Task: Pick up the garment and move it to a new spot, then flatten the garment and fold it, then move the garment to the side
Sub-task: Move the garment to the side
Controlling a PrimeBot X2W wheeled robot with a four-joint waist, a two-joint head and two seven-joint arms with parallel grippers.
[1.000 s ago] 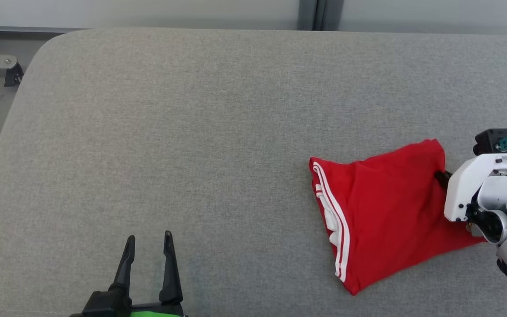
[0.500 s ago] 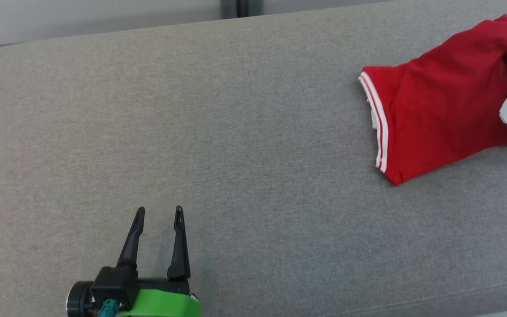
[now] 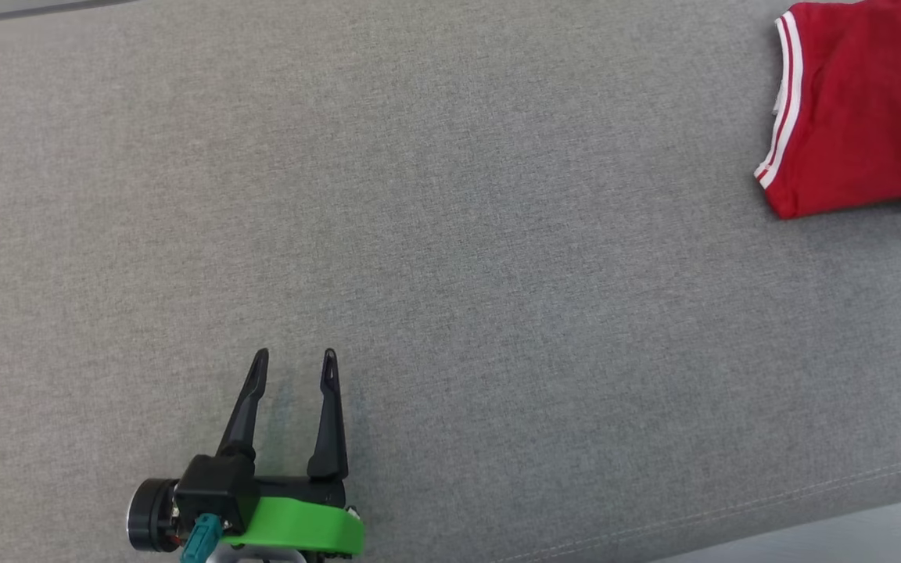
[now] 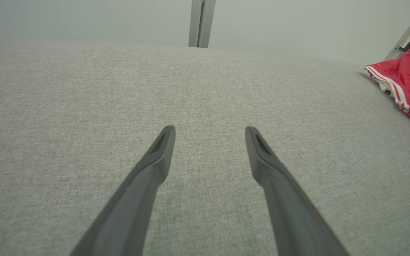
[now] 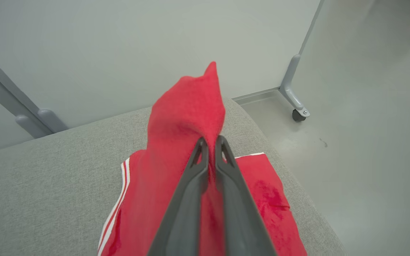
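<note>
Nearest, the left pincer (image 3: pixel 296 353) hangs spread wide and empty over bare tabletop (image 3: pixel 497 313), likely parked clear of the work. Far right, near the tabletop's corner, the garment (image 3: pixel 865 117) lies bunched. The right pincer (image 5: pixel 211 138) clamps one raised fold, apparently to drag it aside.

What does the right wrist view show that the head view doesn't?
Right wrist view: the right pincer shut on a raised fold of the red garment, plus floor and a caster past the corner of the grey cushion. Head view: the left pincer, open, nothing between its fingers. Both: the garment's white-striped edge lying on the cushion.
</note>
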